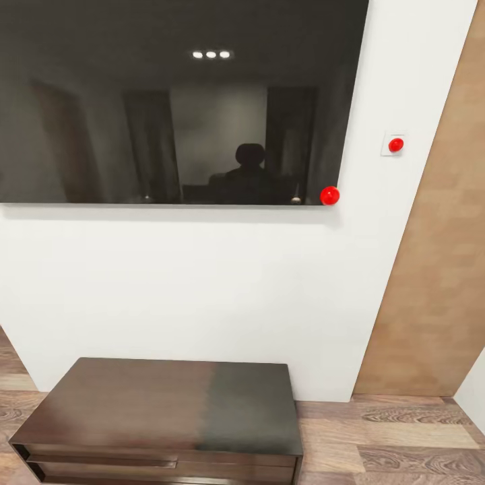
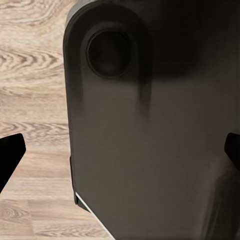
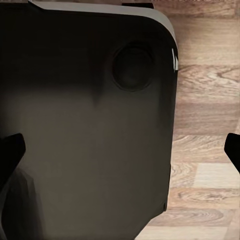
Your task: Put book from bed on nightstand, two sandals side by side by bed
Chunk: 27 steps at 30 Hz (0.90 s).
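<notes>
Straight ahead of me, on the white wall (image 1: 202, 283), hangs a big dark television (image 1: 168, 101) whose glossy screen mirrors three ceiling lights and a dim room. A red button (image 1: 329, 195) sits at its lower right corner, and another red button (image 1: 395, 144) sits on a white wall plate to the right. Below the screen a long dark-brown cabinet (image 1: 162, 411) with drawers stands against the wall on the wood-plank floor (image 1: 404, 438). A tan wood panel (image 1: 438, 269) runs down the right side.

My left jaws (image 2: 120, 155) hang spread wide, released, with nothing between them, over my own dark base (image 2: 150, 130) and the floor. My right jaws (image 3: 120, 155) are spread wide and empty too, above the same dark body (image 3: 85, 125).
</notes>
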### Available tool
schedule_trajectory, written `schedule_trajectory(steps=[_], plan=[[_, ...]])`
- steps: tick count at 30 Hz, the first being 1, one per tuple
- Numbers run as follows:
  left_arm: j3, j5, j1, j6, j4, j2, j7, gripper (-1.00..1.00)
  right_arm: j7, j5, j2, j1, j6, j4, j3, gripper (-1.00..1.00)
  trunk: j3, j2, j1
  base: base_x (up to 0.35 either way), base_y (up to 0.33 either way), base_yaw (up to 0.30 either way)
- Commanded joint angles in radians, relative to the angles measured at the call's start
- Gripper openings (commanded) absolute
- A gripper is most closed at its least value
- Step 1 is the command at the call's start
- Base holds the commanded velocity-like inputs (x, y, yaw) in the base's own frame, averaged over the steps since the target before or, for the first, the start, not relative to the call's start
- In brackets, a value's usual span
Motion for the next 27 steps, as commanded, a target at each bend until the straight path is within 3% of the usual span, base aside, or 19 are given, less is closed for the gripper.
schedule_trajectory(steps=[1,27], plan=[[0.001,0.001,0.000,-0.001,-0.002,0.000,-0.001,1.00,0.000,-0.001,0.000,-0.001,-0.001,0.001,0.000,1.00,-0.001,0.000,0.000,0.000,0.000,0.009],[0.001,0.002,0.000,-0.002,-0.003,-0.001,0.001,1.00,0.000,0.001,0.000,-0.001,0.001,0.001,0.000,1.00,-0.001,0.000,0.000,0.000,0.000,0.158]])
